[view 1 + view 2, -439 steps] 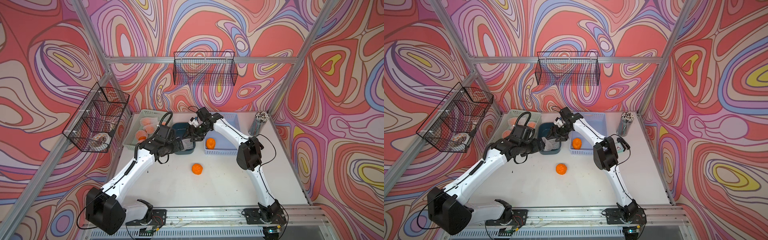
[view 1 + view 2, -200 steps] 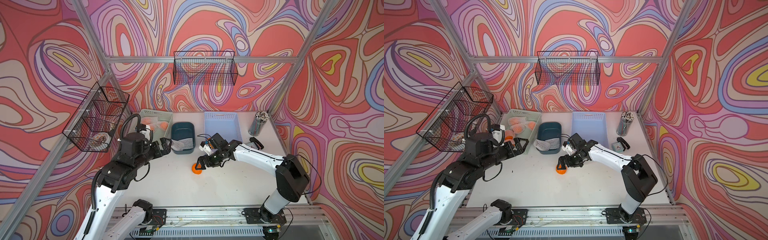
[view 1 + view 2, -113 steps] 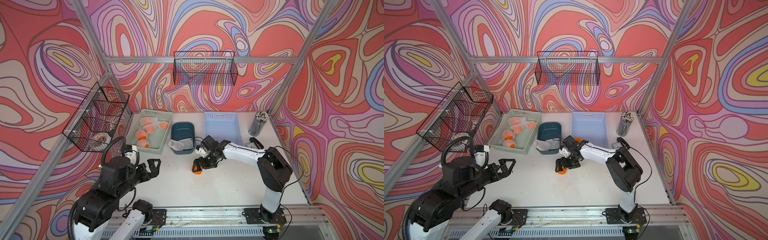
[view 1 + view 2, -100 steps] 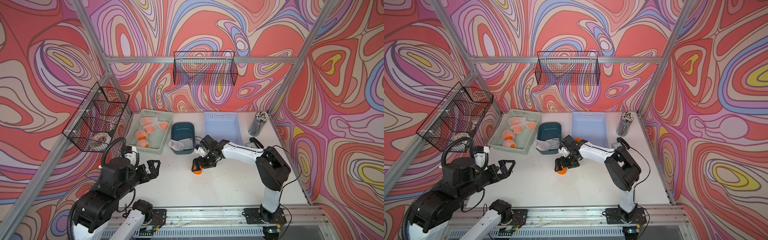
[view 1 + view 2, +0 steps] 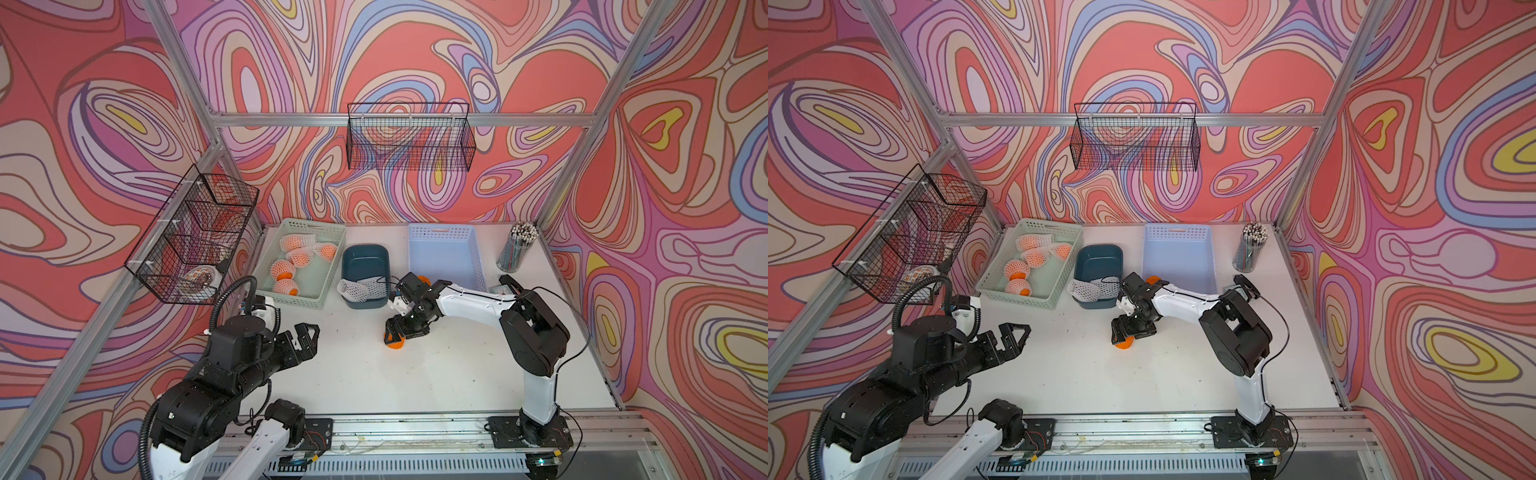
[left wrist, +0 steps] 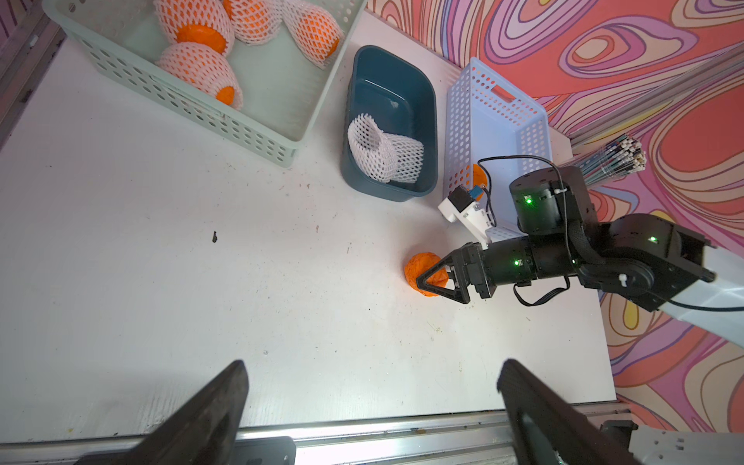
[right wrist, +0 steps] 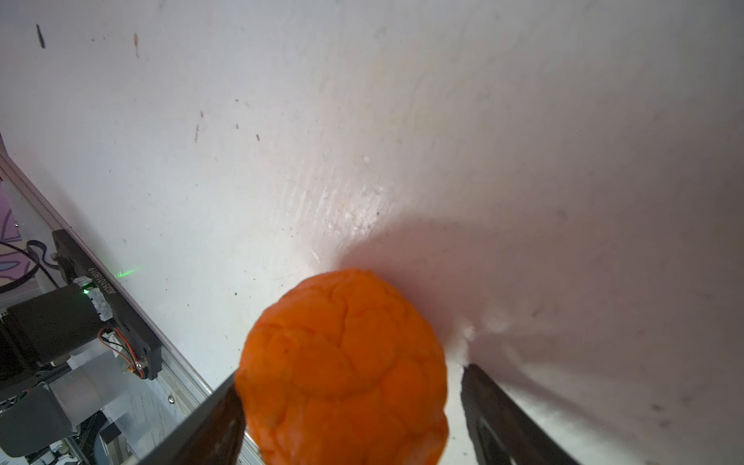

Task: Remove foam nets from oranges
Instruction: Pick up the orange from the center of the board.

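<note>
One scuffed white table, swirl-patterned walls; left pincer spread; right pincer spread astride bare orange

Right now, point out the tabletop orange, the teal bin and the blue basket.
tabletop orange (image 7: 342, 354): right wrist view, lumpy skin.
teal bin (image 6: 389, 96): left wrist view, white foam net inside.
blue basket (image 5: 442, 257): a top view, orange inside.

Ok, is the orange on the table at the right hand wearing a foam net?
No, the orange straddled by the right hand shows bare lumpy skin with no white mesh on it.
</note>
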Controlling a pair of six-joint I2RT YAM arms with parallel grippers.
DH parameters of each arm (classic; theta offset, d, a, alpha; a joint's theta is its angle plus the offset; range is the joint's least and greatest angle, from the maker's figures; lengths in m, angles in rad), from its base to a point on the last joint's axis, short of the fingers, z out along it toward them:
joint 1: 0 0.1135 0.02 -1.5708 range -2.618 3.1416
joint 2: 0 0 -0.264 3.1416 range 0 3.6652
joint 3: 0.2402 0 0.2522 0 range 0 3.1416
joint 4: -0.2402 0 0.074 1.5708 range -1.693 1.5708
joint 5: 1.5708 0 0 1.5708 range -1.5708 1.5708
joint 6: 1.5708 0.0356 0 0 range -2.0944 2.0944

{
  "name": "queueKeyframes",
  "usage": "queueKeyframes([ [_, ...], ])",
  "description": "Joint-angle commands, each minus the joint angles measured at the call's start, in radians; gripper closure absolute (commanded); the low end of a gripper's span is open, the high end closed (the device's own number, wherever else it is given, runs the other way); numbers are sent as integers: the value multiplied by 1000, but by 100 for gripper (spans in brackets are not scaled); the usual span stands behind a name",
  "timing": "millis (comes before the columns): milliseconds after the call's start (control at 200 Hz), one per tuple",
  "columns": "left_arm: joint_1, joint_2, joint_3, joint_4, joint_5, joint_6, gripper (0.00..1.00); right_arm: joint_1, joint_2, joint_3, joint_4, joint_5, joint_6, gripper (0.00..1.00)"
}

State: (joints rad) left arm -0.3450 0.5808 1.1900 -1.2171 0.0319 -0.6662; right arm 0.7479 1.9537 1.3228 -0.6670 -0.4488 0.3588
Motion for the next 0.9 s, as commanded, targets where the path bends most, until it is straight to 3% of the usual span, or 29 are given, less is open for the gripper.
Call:
queueKeyframes([
  [0,7,-7,-10,-29,-18,-1,0,10,19,23,-15,6,-5,20],
  [376,8,-6,-24,-5,-9,2,0,10,2,58,-57,15,-16,39],
  [731,7,38,-31,54,18,20,0,10,-89,139,-152,42,-15,42],
  [896,7,99,-27,119,101,48,0,-7,-119,219,-219,54,-11,42],
])
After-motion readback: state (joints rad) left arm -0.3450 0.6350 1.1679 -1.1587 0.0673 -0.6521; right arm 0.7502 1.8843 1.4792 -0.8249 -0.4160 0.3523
